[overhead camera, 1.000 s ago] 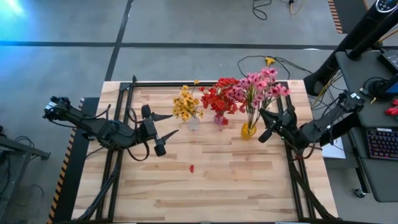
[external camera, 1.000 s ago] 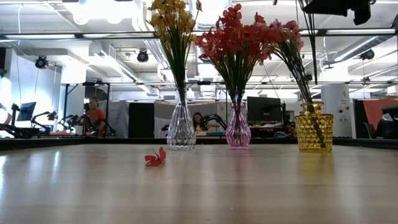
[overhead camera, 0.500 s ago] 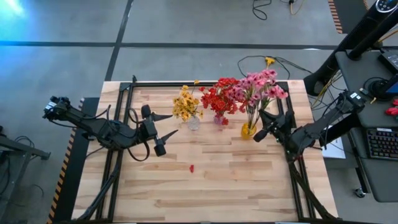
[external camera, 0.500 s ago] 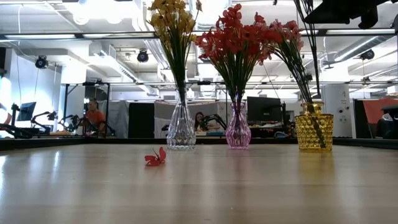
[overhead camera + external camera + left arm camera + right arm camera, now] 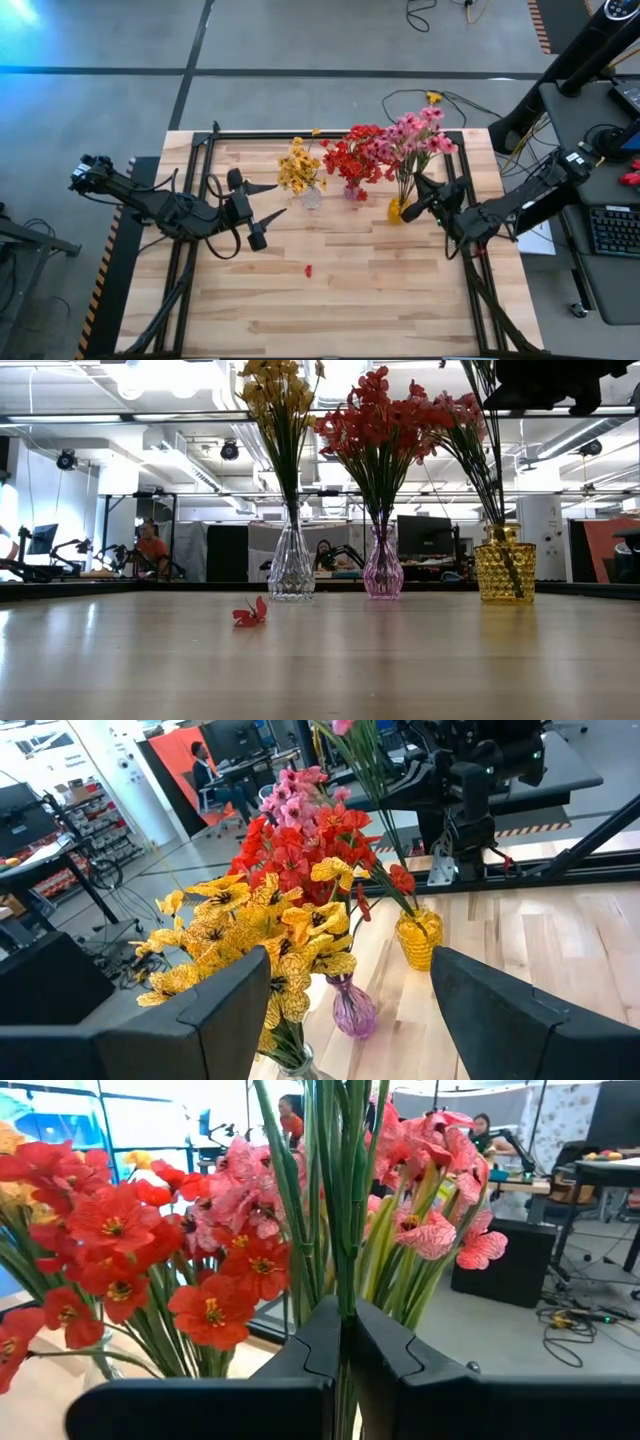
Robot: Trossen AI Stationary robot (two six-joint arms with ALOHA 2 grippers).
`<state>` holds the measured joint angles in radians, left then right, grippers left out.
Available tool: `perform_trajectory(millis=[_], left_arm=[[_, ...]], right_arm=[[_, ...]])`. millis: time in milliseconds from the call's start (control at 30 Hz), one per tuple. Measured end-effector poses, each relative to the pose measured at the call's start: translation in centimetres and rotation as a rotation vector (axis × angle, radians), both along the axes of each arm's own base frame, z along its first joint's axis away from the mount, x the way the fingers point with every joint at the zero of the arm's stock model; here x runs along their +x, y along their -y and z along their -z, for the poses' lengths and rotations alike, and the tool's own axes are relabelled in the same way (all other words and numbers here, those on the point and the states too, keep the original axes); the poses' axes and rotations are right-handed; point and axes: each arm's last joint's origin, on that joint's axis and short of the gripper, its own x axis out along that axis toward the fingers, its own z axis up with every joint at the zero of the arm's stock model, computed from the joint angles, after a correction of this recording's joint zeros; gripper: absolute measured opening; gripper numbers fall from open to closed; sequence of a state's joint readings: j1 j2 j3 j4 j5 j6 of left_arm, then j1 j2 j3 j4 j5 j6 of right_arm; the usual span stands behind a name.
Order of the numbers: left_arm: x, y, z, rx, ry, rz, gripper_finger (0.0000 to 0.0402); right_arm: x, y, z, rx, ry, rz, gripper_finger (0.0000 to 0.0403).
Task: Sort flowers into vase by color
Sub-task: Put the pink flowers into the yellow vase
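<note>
An open workshop with desks, monitors and seated people lies behind the pale wooden plank table (image 5: 350,300). The right gripper (image 5: 345,1342) has its jaws closed on a thin green stem (image 5: 347,1230) that rises among the pink flowers (image 5: 420,140), just above the amber textured glass vase (image 5: 504,572) at three o'clock of the row. At twelve o'clock stand the red flowers (image 5: 380,425) in the pink-tinted glass vase (image 5: 382,572), and at nine o'clock the yellow flowers (image 5: 275,390) in the clear ribbed glass vase (image 5: 291,570). The left gripper (image 5: 268,200) waits with jaws spread wide and empty, farther out toward nine o'clock. Sorting looks nearly finished: all three bunches sit by colour, the held stem seems to be the last one going in, and a single loose red blossom (image 5: 308,270) lies on the boards toward six o'clock. No brand, label or legible writing shows anywhere.
</note>
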<state>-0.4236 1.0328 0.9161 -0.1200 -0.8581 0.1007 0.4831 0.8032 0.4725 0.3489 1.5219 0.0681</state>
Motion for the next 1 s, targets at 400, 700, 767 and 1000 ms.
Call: perform_trajectory(millis=[400, 700, 767, 1000], left_arm=[[0.0, 0.0, 0.0, 0.012, -0.006, 0.002, 0.0258], [0.0, 0.0, 0.0, 0.012, -0.006, 0.002, 0.0258], [0.0, 0.0, 0.0, 0.012, -0.006, 0.002, 0.0258], [0.0, 0.0, 0.0, 0.012, -0.006, 0.002, 0.0258]], right_arm=[[0.3, -0.2, 0.4, -0.011, -0.022, -0.002, 0.0012], [1.2, -0.6, 1.4, -0.03, -0.059, -0.002, 0.0012], [1.3, -0.7, 1.6, -0.033, -0.066, -0.002, 0.0012], [1.5, -0.8, 1.8, -0.039, -0.077, -0.002, 0.0012]])
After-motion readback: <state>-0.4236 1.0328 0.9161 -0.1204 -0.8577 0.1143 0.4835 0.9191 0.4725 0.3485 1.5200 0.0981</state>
